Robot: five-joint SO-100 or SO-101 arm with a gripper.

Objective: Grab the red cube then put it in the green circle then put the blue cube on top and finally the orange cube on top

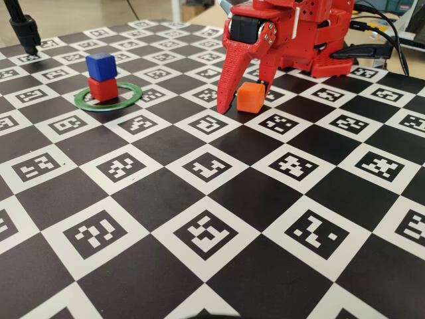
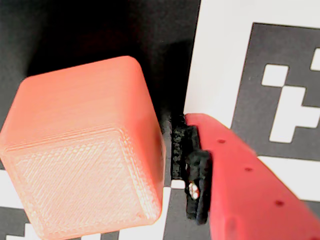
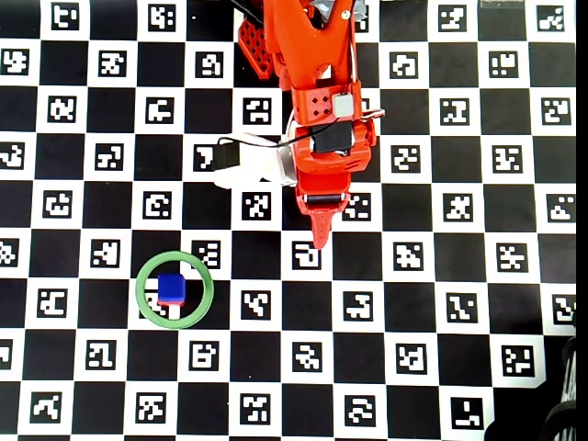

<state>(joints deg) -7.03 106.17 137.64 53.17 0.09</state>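
Green circle (image 1: 85,102) holds red cube (image 1: 103,88) under blue cube (image 1: 101,66) — gripper (image 1: 244,100) spread around orange cube (image 1: 251,96).

A black-and-white checkered marker board (image 1: 199,199) covers the table; a black stand (image 1: 25,33), perhaps a camera mount, rises at its far-left corner.

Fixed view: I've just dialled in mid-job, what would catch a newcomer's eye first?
The red gripper reaches down at the orange cube on the checkered marker board, one finger on either side of it. At left, the blue cube sits stacked on the red cube inside the green circle.
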